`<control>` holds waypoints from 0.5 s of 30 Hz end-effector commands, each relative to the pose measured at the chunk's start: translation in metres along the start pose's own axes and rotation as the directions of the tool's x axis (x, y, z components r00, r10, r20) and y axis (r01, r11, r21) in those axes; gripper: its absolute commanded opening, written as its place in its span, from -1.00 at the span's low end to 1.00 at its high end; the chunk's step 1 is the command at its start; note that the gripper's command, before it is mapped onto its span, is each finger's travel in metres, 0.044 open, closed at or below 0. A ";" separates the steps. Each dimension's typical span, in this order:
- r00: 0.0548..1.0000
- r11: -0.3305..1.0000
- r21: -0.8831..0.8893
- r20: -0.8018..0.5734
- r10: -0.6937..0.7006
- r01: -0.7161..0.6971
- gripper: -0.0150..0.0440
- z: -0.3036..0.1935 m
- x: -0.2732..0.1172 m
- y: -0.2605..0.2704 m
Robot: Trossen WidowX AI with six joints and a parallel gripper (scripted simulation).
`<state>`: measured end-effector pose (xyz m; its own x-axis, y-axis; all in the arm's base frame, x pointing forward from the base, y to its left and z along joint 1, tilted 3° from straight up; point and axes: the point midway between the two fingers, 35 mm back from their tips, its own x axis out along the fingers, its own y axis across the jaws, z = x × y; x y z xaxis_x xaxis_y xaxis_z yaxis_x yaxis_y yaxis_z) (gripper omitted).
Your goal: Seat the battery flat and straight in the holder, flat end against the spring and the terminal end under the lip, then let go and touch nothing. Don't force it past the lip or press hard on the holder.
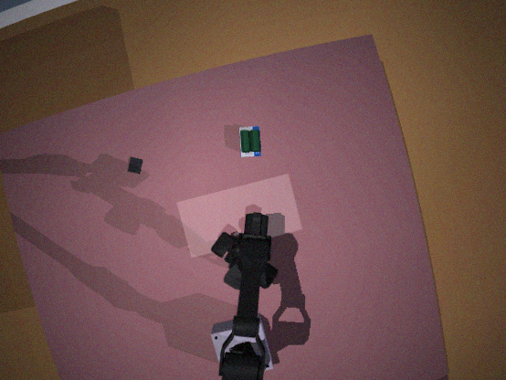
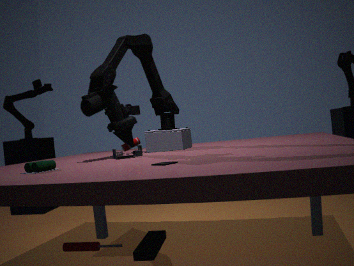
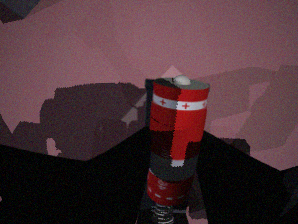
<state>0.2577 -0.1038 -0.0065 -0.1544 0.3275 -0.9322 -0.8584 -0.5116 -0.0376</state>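
The red battery (image 2: 136, 140) (image 3: 190, 117) is tilted in the gripper. Its terminal end is raised, and its flat end is lower, near the spring (image 3: 162, 215) in the wrist view. The holder (image 2: 128, 156) sits on the table just below, upright at both ends; the battery and fingers hide most of it in the wrist view. My gripper (image 2: 131, 145) (image 3: 173, 136) is shut on the battery's middle, above the holder. Whether the flat end touches the spring is unclear. The arm hides battery and holder in the top view.
Two green cylinders (image 1: 250, 141) (image 2: 43, 165) lie on a small white-and-blue card farther out. A small dark square (image 1: 135, 164) (image 2: 164, 163) lies flat on the table. The arm's pale base block (image 2: 167, 140) stands behind the holder. A screwdriver (image 2: 81, 246) and black block (image 2: 149, 245) are on the floor.
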 end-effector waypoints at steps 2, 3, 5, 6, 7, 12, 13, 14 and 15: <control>0.999 1.000 -0.001 0.039 -0.002 0.002 -0.20 -0.003 0.002 0.000; 0.999 1.000 -0.001 0.046 -0.002 0.002 -0.20 -0.003 0.002 0.000; 0.998 1.000 -0.002 0.060 -0.002 0.002 -0.20 -0.004 0.003 0.000; 0.998 1.000 -0.002 0.067 -0.002 0.002 -0.20 -0.004 0.004 0.000; 0.997 1.000 -0.002 0.074 -0.001 0.002 -0.20 -0.005 0.004 0.000; 0.994 1.000 -0.002 0.110 -0.002 0.002 -0.20 -0.007 0.006 0.000; 0.993 1.000 -0.002 0.117 -0.002 0.003 -0.20 -0.007 0.006 0.000; 0.992 1.000 -0.003 0.125 -0.002 0.003 -0.20 -0.008 0.007 0.000; 0.991 1.000 -0.003 0.132 -0.003 0.003 -0.20 -0.008 0.007 0.000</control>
<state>0.2602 -0.1073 -0.0135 -0.2065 0.4090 -0.8888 -0.8572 -0.5137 -0.0372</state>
